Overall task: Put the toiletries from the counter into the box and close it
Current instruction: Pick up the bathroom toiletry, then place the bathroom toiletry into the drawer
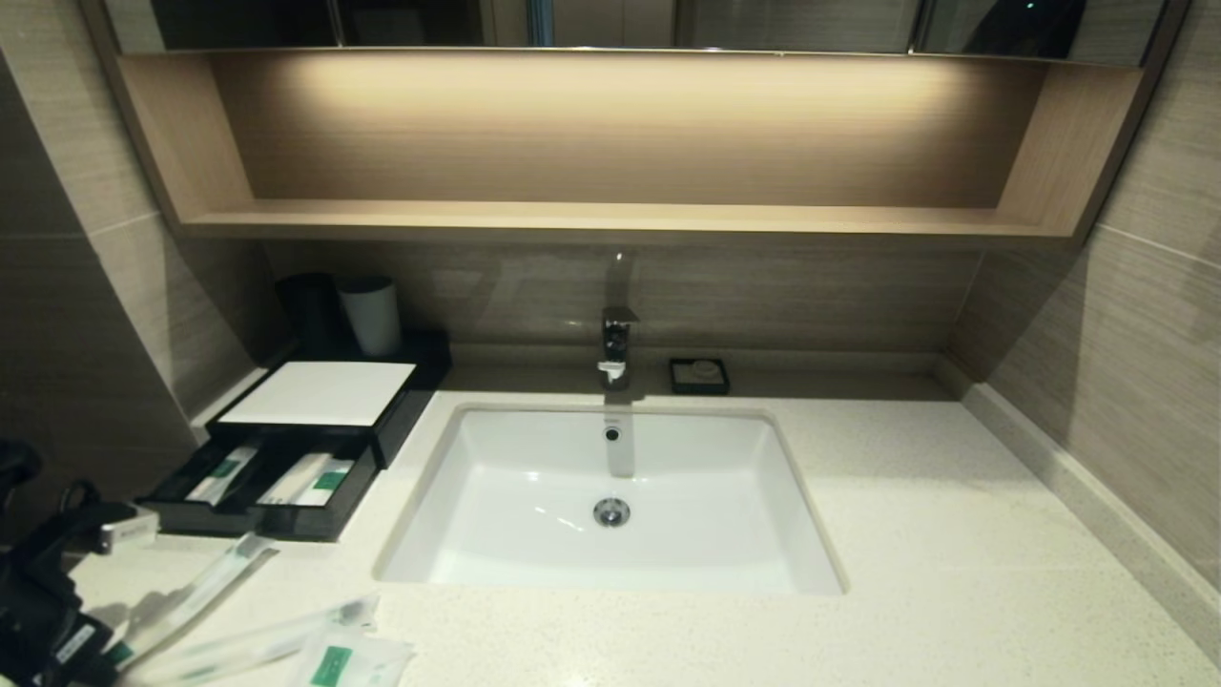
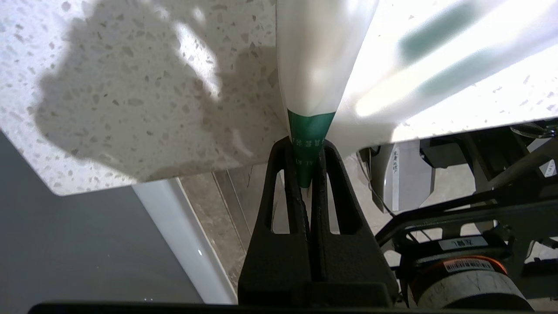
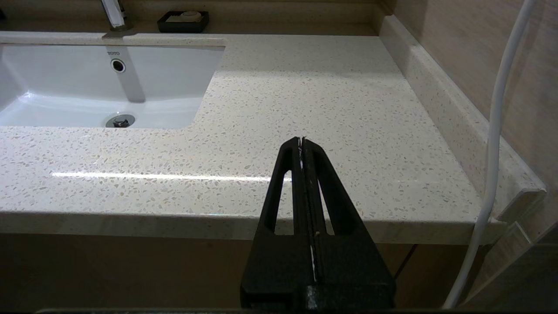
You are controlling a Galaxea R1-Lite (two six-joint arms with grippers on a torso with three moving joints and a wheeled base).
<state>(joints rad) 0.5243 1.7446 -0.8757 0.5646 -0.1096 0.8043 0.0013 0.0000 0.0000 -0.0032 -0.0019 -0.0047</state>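
Left gripper [image 2: 307, 150] is at the near-left corner of the counter [image 1: 906, 534], fingers [image 2: 338, 174] pinched together on the green-labelled end of a wrapped stick [image 2: 322, 56]. That end pokes past the counter edge; the rest of the stick lies out over the stone. In the head view the left arm [image 1: 43, 592] is only a dark mass in the bottom-left corner.

Just right of it, a second wrapped stick [image 1: 258, 644] lies flat near the front edge, and the white sachet [image 1: 348, 660] with its green label is touching or just beside that stick's right end; can't tell which.

Behind these, against the left wall: the black box [image 1: 320, 420], white panel on top, front drawer [image 1: 262, 487] pulled out. Drawer already holds wrapped items with green labels [image 1: 305, 480]; how many, I can't tell. At the back of the box, a dark cup [image 1: 310, 305] and a grey cup [image 1: 372, 315] stand upright side by side.

Centre: white sink basin [image 1: 610, 496] set into the counter, faucet [image 1: 618, 348] behind it. Soap dish [image 1: 699, 375] just right of the faucet, against the back wall. Wooden shelf [image 1: 610, 219] runs above.

Right: right gripper [image 3: 302, 146] hangs in front of the counter's near edge, well apart from everything, fingers pressed together on nothing. White cable [image 3: 492, 144] runs beside it along the right wall.
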